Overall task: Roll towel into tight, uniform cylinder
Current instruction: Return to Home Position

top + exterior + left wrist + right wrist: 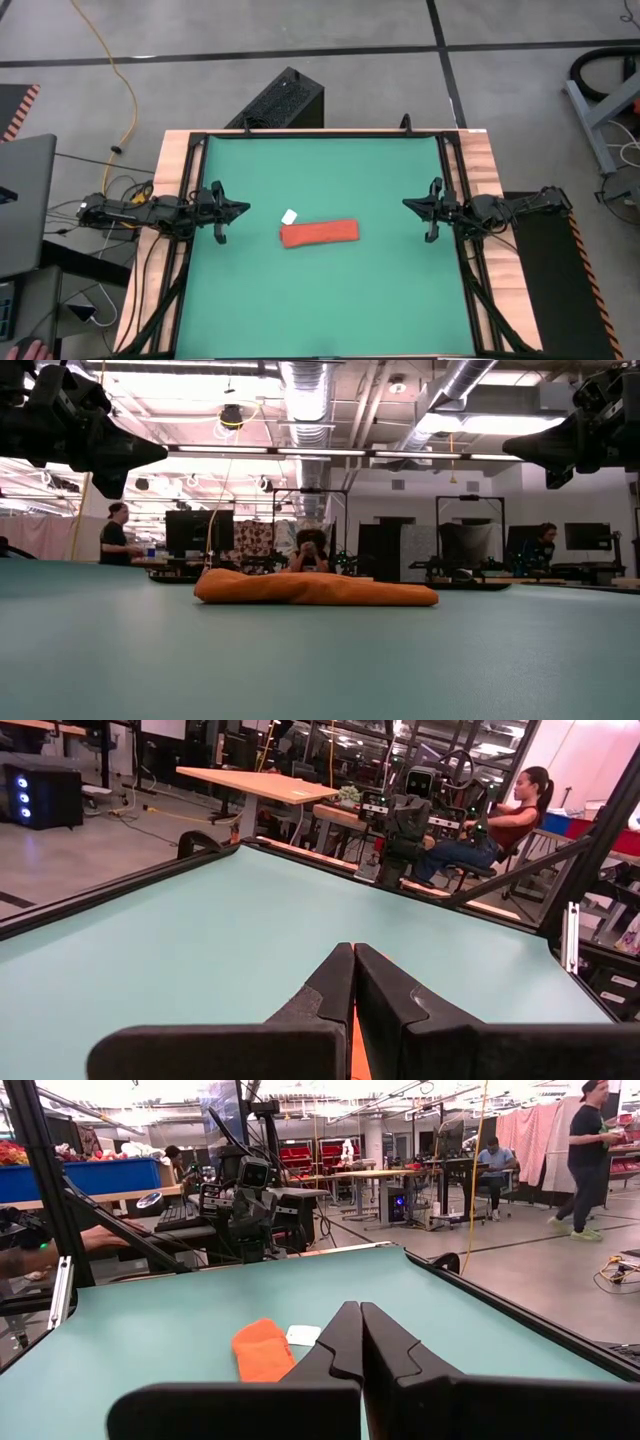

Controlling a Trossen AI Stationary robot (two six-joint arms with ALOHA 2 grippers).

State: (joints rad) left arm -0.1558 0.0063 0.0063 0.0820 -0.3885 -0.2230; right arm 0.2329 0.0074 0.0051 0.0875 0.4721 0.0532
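Orange-red towel (320, 234) lies rolled, long and flattish, white tag (290, 216) showing.

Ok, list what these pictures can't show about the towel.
- Orange-red soft cloth towel: wrap tightness too small to judge, high view; low view shows one long side only.
- Left wrist view: shut left pincer hides all but an orange sliver.
- Right wrist view: shut right pincer covers its near end.

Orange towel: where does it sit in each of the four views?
High view: orange towel, middle of the green mat.
Low view: centre, lying on the mat.
Left wrist view: a towel sliver past the left gripper.
Right wrist view: past the right gripper, beside its white tag.
Shared landmark: the green mat.
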